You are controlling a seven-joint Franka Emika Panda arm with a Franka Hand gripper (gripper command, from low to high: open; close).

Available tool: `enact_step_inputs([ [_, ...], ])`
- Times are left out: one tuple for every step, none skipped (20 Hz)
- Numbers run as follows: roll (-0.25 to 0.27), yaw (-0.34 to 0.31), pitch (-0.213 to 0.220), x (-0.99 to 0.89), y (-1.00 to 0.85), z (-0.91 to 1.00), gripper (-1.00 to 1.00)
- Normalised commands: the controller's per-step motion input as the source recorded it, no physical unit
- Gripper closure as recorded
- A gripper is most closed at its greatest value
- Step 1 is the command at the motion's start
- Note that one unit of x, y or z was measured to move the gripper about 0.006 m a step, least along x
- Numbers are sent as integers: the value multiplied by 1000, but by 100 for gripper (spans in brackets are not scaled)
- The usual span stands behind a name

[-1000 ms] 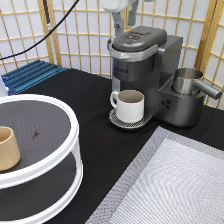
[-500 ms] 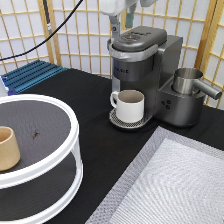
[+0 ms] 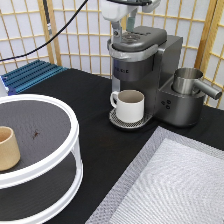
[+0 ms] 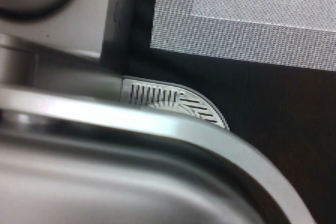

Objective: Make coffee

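Gripper (image 3: 124, 27), fingers apart with nothing seen between them, poised just above the brewer (image 3: 142, 65) lid; mug (image 3: 130, 105) seated on drip tray (image 3: 116, 119); pod not in view, whereabouts unknown; step judged: working the lid, requiring a square downward press.

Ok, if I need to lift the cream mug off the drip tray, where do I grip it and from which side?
Judging from the exterior view, take the cream mug by its body from the front, one jaw on each side. It stands upright and open-topped on the drip tray. Its handle faces the view's left and the coffee maker overhangs it behind, so come in from the view's bottom. The gripper is above the machine's top.
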Motion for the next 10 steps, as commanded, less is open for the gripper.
enact_step_inputs([
  [39, -43, 0, 0, 51, -249, -100],
  [40, -42, 0, 0, 14, -300, -100],
  [35, -43, 0, 0, 26, -334, -100],
  [39, -40, 0, 0, 6, -346, -100],
  [33, -42, 0, -40, 40, -457, -100],
  [47, -36, 0, -140, 0, -689, -100],
  [72, -10, 0, -160, -49, -1000, -100],
  [28, -16, 0, -257, -94, -1000, -100],
  [3, 0, 0, -129, 0, -1000, -100],
  [18, 0, 2, -191, 0, -1000, -100],
])
